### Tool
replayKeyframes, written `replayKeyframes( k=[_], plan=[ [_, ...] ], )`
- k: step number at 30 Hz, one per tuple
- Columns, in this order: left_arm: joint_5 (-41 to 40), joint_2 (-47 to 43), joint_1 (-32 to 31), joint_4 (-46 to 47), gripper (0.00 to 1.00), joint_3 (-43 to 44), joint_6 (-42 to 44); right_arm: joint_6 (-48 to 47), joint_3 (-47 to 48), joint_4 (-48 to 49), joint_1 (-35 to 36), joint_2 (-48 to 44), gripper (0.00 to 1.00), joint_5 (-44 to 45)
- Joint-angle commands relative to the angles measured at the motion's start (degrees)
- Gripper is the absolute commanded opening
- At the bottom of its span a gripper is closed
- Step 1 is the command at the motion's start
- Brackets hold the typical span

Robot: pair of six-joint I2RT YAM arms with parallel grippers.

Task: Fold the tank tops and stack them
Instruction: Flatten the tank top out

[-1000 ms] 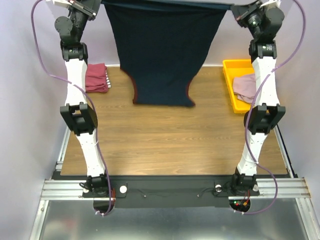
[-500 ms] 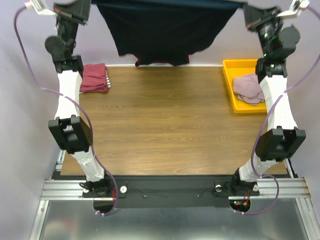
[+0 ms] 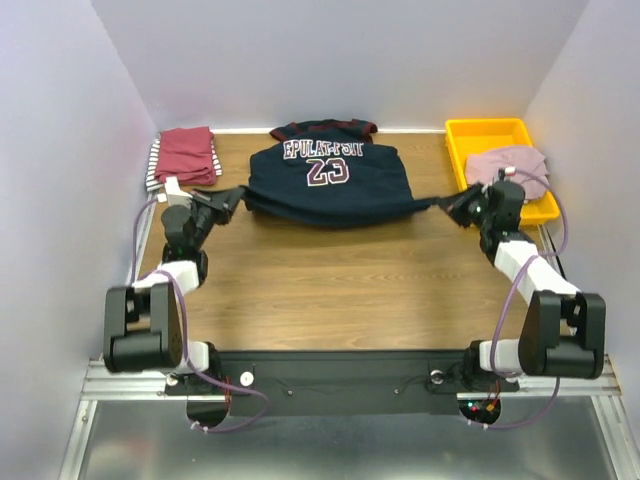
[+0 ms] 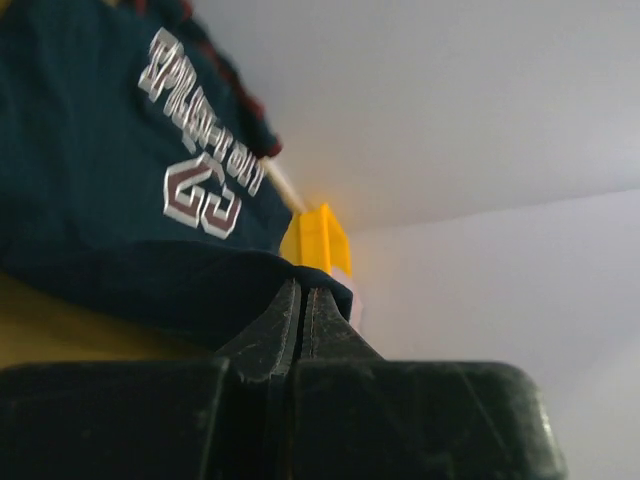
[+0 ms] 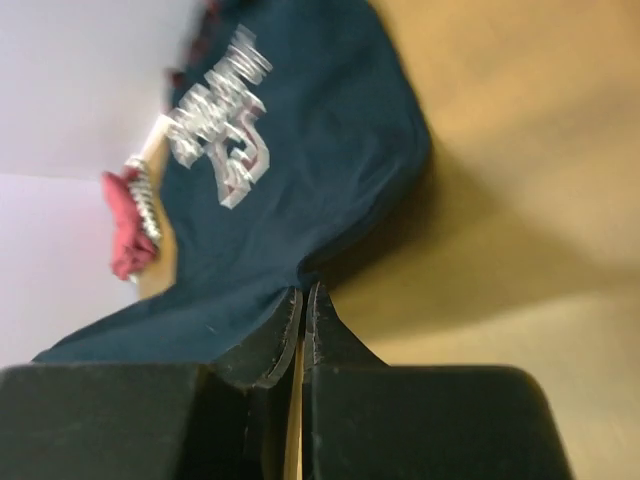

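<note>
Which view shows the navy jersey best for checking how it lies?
Top external: the whole navy jersey is in frame, number up, both ends pulled sideways. Left wrist shows only its print and near edge from low down; right wrist, the print and one pulled corner.

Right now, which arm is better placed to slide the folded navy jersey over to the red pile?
Left, probably. The left jaws are shut on the navy jersey corner nearest the red pile; the right jaws pinch the opposite corner beside the yellow tray, farther away.
</note>
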Motion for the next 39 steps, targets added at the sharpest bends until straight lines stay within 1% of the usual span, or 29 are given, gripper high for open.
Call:
replayKeyframes(
  k=[1,2,4,5,7,8,9,11,14,15,16,17,20,22,24,28,30,32,35,37,38,39],
  plan=[
    [-2.0,-11.4,-3.8,-6.5,0.00,-6.0,3.2,0.6,-6.5,-2.8,-0.8,-5.8,0.00,-3.2],
    [-3.2,-14.6,-4.3,-14.6,0.00,-6.7,6.5,0.4,-9.8,-4.8,-0.8,-7.9,0.00,-3.4],
    [-4.0,-17.6,-5.4,-23.1,0.00,-7.6,9.2,0.5,-13.2,-7.4,-0.8,-9.9,0.00,-2.8],
    [-4.2,-18.8,-5.5,-31.4,0.00,-7.6,11.7,0.5,-15.8,-10.0,-0.8,-11.9,0.00,-2.2],
    [-6.1,-22.1,-5.6,-40.1,0.00,-8.0,13.8,0.5,-17.8,-11.4,-0.8,-13.5,0.00,-2.4],
    [-6.6,-23.1,-5.6,-43.9,0.00,-8.2,14.5,0.5,-18.7,-13.5,-0.8,-14.2,0.00,-2.1],
    [-8.0,-24.7,-5.6,-49.8,0.00,-8.6,15.3,0.6,-20.4,-15.4,-0.8,-15.3,0.00,-2.0],
    [-8.6,-26.3,-5.6,-55.1,0.00,-10.2,14.2,1.2,-22.9,-17.1,-0.8,-16.4,0.00,-1.4],
    [-9.4,-26.8,-5.7,-59.0,0.00,-10.7,14.4,2.1,-24.8,-18.8,-0.8,-17.0,0.00,-1.1],
    [-11.3,-26.6,-5.7,-62.6,0.00,-10.4,14.7,2.4,-25.3,-20.0,-0.8,-17.3,0.00,-1.1],
    [-12.1,-26.4,-5.7,-64.1,0.00,-9.7,15.6,2.6,-25.7,-20.8,-0.9,-18.5,0.00,-0.9],
    [-12.9,-26.3,-5.7,-66.4,0.00,-9.6,15.9,2.9,-26.2,-22.7,-0.9,-19.3,0.00,-0.4],
    [-14.8,-25.5,-5.6,-69.4,0.00,-8.9,17.3,2.2,-25.2,-27.4,-0.9,-22.2,0.00,3.0],
    [-15.0,-24.6,-5.7,-70.5,0.00,-8.8,17.9,1.9,-24.5,-29.5,-0.9,-22.6,0.00,4.6],
    [-14.8,-23.8,-5.6,-71.4,0.00,-8.7,19.0,0.7,-23.1,-32.8,-1.1,-21.0,0.00,6.6],
    [-16.2,-23.0,-5.6,-74.2,0.00,-6.9,22.4,-2.8,-20.6,-37.6,-3.1,-19.7,0.00,9.3],
    [-16.5,-23.4,-5.6,-74.7,0.00,-7.0,22.7,-3.3,-20.0,-39.1,-3.8,-20.8,0.00,9.6],
    [-14.7,-23.5,-5.6,-74.4,0.00,-7.5,22.7,-2.9,-19.5,-40.2,-4.1,-20.9,0.01,8.9],
    [-13.9,-22.7,-5.6,-75.0,0.00,-6.7,23.5,-2.8,-18.2,-41.2,-4.1,-20.5,0.09,8.5],
    [-13.0,-21.7,-5.5,-76.3,0.01,-6.0,24.1,-3.1,-17.4,-42.5,-4.1,-20.8,0.26,9.0],
    [-12.8,-21.5,-5.6,-77.4,0.09,-5.3,24.4,-3.4,-16.5,-43.4,-4.1,-20.9,0.39,9.2],
    [-12.1,-21.5,-5.6,-77.9,0.15,-4.7,24.6,-3.5,-16.1,-44.0,-4.1,-21.2,0.43,9.3]
  ],
)
